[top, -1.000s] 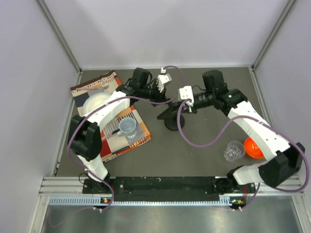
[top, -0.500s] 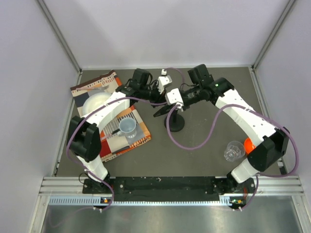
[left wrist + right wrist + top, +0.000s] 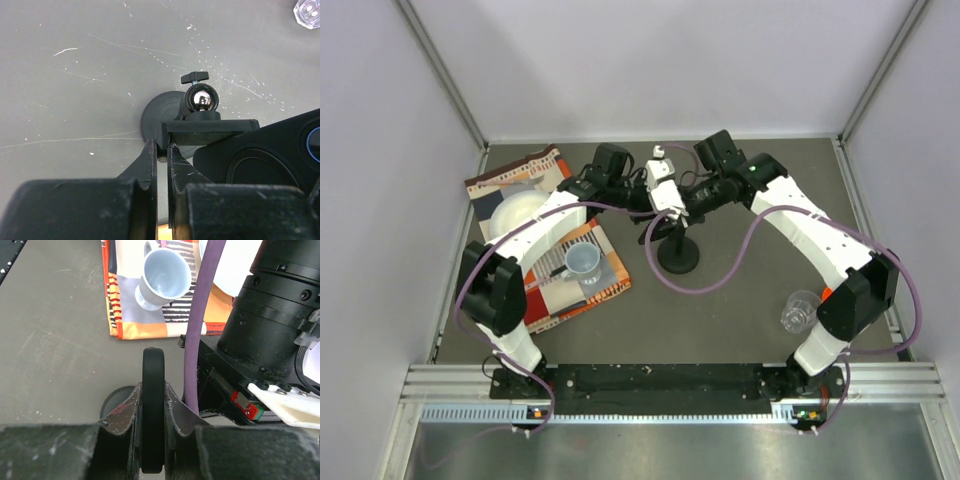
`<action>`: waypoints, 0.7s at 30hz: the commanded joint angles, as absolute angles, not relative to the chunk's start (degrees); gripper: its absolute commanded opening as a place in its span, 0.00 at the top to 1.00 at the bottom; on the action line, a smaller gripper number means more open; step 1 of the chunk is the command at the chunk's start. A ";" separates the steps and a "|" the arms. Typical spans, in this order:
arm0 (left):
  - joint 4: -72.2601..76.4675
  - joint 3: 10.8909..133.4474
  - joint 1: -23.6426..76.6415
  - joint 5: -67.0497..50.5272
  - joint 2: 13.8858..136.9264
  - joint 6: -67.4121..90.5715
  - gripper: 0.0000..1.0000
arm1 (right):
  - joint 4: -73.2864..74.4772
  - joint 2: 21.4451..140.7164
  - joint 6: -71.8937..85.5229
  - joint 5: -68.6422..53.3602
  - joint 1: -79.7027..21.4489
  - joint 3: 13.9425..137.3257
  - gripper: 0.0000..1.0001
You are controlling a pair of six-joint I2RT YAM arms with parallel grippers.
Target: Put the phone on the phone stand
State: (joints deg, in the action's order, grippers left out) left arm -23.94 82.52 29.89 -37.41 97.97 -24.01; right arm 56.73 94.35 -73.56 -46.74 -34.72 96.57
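Note:
The phone stand stands mid-table on its round black base. In the left wrist view its disc base, shiny ball joint and clamp bracket show. My left gripper is shut on the bracket's left end; from above it is just over the stand. My right gripper is shut on the phone, a thin black slab seen edge-on between the fingers, above the stand's base. From above, my right gripper meets the left one over the stand and hides part of the phone.
A patterned orange cloth lies at the left with a white plate and a pale blue cup on it. A clear plastic cup stands at the right, near the right arm's base link. Purple cables loop over the middle.
My right arm has swung left and back, bringing the phone to the top of the stand beside my left gripper. The left arm and the stand have hardly moved.

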 commanded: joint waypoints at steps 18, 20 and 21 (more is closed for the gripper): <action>-23.73 81.39 30.59 -39.46 94.40 -24.08 1.00 | 55.72 96.94 -57.40 -43.60 -34.89 99.84 1.00; -23.56 81.39 30.59 -39.20 94.57 -23.73 1.00 | 55.64 96.25 -55.03 -42.46 -35.16 98.80 1.00; -23.47 81.47 30.50 -38.85 94.66 -23.30 1.00 | 55.29 95.89 -53.54 -41.15 -35.07 98.01 1.00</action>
State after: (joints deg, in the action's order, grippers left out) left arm -23.40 82.11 30.13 -37.65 97.86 -23.97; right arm 54.83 96.79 -60.16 -44.29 -35.14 98.06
